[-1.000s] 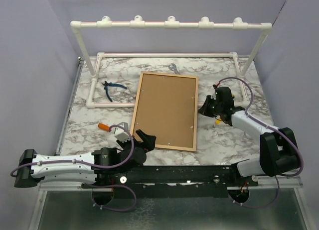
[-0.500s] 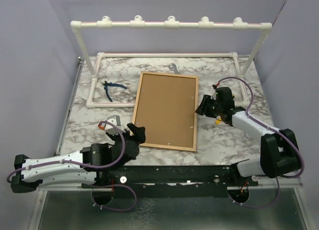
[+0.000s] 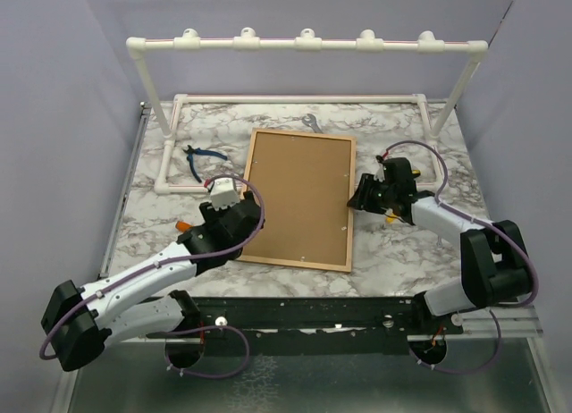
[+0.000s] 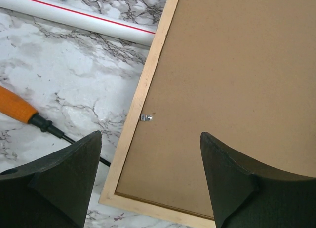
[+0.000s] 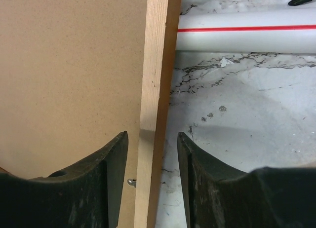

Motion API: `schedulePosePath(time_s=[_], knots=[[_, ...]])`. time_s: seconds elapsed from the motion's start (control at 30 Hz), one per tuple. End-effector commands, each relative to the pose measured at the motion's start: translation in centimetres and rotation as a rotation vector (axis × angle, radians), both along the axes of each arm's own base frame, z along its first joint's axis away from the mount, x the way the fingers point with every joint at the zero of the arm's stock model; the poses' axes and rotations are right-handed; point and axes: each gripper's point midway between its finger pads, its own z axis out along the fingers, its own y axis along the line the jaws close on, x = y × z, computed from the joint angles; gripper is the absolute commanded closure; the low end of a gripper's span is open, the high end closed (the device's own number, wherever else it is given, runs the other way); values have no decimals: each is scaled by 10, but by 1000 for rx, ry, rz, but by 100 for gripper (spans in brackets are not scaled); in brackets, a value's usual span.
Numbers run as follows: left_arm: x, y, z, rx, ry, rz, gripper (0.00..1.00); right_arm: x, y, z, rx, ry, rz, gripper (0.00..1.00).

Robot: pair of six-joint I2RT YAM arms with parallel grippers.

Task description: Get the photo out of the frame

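- White PVC pipe rack [image 3: 304, 43] with a thin red stripe. Its raised crossbar carries five fittings across the top of the overhead view, and its flat rectangular base lies on the tabletop.
- White tabletop [image 3: 152, 218] with a grey-veined marble pattern.
- Blue-handled pliers [image 3: 202, 159], upper left, inside the rack's base, handles splayed.
- Small silver metal wrench [image 3: 311, 122], upper centre, inside the base.
- Orange-handled screwdriver with a dark shaft [image 4: 18, 108], at the left edge of the left wrist view, flat on the marble.
- Plain lavender walls [image 3: 54, 118].

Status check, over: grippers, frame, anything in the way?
Left gripper open over frame, left edge. Right gripper open astride right edge. Frame face down, photo hidden. Screwdriver beside left edge.
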Motion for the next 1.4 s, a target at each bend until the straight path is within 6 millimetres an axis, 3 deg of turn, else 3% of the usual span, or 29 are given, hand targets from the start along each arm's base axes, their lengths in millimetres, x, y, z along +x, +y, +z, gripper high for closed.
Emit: schedulePosePath(time_s=[0.0,0.17,0.4,0.63,0.83,1.07,1.37], knots=[[26,-10,-4,-81,50,-80,19,1,3,-7,14,16,16,53],[48,-10,-12,-212,94,-102,20,2,-2,-11,-7,30,-10,55],[64,12,-28,-271,141,-71,20,9,-10,-13,-51,48,-61,63],[65,28,-48,-349,176,-24,20,20,-17,-5,-85,18,-96,63],[59,27,-64,-421,188,18,24,30,-25,-5,-136,24,-131,68],[54,38,-69,-395,164,52,25,30,-5,8,-44,-6,-50,56],[50,45,-68,-356,129,45,24,20,2,-14,-13,58,-23,57]])
